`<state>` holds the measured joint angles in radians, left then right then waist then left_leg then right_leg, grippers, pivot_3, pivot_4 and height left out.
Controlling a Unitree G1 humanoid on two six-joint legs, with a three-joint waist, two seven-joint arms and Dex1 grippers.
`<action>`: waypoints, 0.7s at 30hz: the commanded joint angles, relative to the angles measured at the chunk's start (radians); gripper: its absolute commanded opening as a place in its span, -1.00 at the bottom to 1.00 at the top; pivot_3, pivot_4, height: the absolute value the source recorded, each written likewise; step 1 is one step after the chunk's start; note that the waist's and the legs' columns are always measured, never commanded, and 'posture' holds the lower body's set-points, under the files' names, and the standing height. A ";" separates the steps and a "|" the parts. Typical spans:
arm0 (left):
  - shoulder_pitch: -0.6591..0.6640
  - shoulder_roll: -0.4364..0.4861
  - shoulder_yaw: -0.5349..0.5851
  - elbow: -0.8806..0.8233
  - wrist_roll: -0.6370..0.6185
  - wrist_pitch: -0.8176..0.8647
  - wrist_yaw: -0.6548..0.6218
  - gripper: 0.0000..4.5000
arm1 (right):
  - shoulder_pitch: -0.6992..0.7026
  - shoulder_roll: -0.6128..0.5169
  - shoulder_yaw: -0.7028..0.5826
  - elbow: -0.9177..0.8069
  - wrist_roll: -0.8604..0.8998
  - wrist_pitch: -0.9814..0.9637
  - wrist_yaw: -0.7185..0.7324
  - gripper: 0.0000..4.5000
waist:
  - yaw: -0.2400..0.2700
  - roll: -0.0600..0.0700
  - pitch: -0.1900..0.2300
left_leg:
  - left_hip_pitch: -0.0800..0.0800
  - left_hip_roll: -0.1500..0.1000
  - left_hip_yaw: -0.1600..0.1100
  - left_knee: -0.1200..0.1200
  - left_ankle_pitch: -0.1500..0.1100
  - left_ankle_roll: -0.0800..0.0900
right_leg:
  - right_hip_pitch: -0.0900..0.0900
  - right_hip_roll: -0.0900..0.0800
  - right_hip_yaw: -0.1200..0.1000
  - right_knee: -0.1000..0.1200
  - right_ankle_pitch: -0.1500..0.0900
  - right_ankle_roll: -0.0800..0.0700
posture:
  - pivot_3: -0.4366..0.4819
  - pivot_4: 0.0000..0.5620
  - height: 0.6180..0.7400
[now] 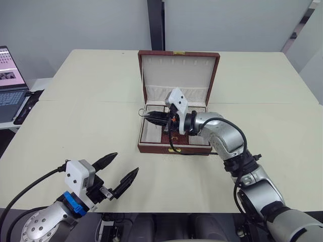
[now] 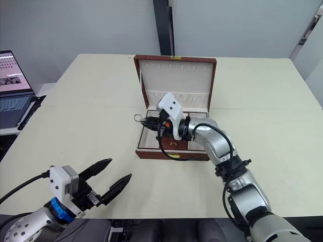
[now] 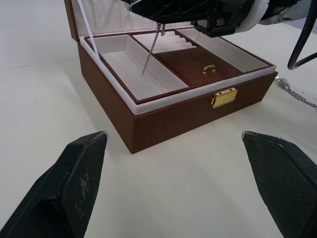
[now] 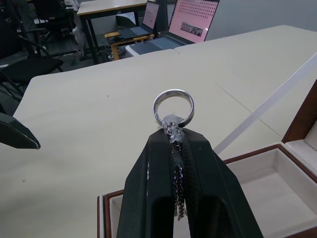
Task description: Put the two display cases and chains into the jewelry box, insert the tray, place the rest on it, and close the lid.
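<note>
**Chain held over the tray's left cell, box lid raised**

Cream tabletop (image 1: 91, 101) was seen stretching broadly on every side of the jewelry box (image 1: 174, 147), with a laptop (image 1: 9, 83) well apart from the box, off the table's left edge. Nearer the robot and to the left of the box, the left gripper (image 1: 120, 170) was held clear of the table surface with its two black fingers spread wide and nothing between them; a broad strip of bare table lay between it and the box front, so its approach was judged unobstructed.

At the box itself, the tray (image 3: 195, 62) was already seated, its gold handle (image 3: 209, 69) showing at the brown centre cell above the gold clasp (image 3: 224, 96). The display cases were not made out and were presumed to lie beneath the tray. Over the tray's left cell the right gripper (image 4: 174, 136) was held with its fingers pressed together on a silver chain (image 3: 151, 52), the ring (image 4: 173, 106) standing just past the fingertips and the rest dangling straight down into that cell, judged so held that the links could settle without snagging the cell walls. The lid (image 1: 177, 70) stood upright behind, leaving room above the tray. To the right of the box, a second chain (image 3: 294, 94) lay on the table close by its corner, judged still to be placed.
</note>
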<state>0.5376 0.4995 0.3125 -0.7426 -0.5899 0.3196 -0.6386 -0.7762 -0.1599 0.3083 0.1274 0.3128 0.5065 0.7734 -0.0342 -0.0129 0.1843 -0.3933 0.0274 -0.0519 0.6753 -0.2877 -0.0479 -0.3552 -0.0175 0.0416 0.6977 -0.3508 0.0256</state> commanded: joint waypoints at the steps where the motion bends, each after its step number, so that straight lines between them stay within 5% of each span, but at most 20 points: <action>1: -0.006 0.002 0.007 -0.034 -0.008 -0.003 0.015 1.00 | -0.010 0.017 -0.008 -0.007 -0.010 -0.037 0.012 -1.00 | 0.000 0.000 0.000 | 0.000 0.000 0.000 0.000 0.000 0.000 | 0.000 0.000 0.000 0.000 0.000 0.000 | -0.05 -0.47 1.00; 7: -0.019 0.006 -0.002 -0.033 -0.007 0.003 0.025 1.00 | -0.006 0.034 -0.037 0.012 -0.017 -0.045 0.002 -1.00 | 0.000 0.000 0.000 | 0.000 0.000 0.000 0.000 0.000 0.000 | 0.000 0.000 0.000 0.000 0.000 0.000 | -0.05 -0.47 1.00; 21: -0.078 0.029 -0.006 -0.007 -0.016 0.024 0.012 1.00 | 0.001 0.014 -0.075 -0.007 -0.019 -0.045 -0.002 0.85 | 0.000 0.000 0.000 | 0.000 0.000 0.000 0.000 0.000 0.000 | 0.000 0.000 0.000 0.000 0.000 0.000 | -0.05 -0.47 1.00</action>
<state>0.4711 0.5150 0.3086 -0.7348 -0.5905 0.3397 -0.6245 -0.7711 -0.1463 0.2556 0.1635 0.2936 0.4835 0.7738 -0.0342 -0.0128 0.1843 -0.3936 0.0274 -0.0521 0.6752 -0.2877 -0.0480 -0.3555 -0.0174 0.0415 0.6978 -0.3508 0.0256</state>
